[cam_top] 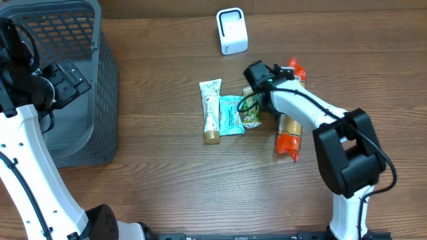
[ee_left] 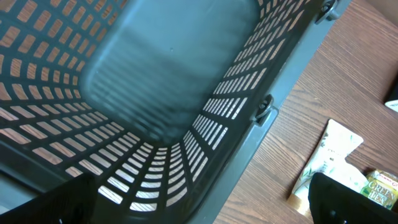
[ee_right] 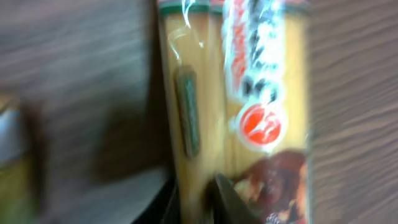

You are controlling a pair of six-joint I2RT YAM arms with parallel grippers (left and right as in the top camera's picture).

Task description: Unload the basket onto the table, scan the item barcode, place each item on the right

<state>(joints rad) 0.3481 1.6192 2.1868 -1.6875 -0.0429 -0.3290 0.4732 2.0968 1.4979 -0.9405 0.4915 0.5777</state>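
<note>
Right gripper (ee_right: 194, 185) jaws at spaghetti packet (cam_top: 289, 133), state indeterminable; packet flat, long axis far-to-near across tabletop (cam_top: 167, 173). Left gripper (cam_top: 67, 83) jaws apart.

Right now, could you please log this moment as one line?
right jaws: at pasta pack, grip unclear | left jaws: open over basket | pack away from scanner

Basket (ee_left: 211, 124): you are looking down into its grey slotted walls, filling most of your view.
Table (ee_left: 348, 74): wood is showing at right.
Tube (ee_left: 329, 155): white, lying near the basket, touching a light-blue packet (ee_left: 382, 186).
</note>
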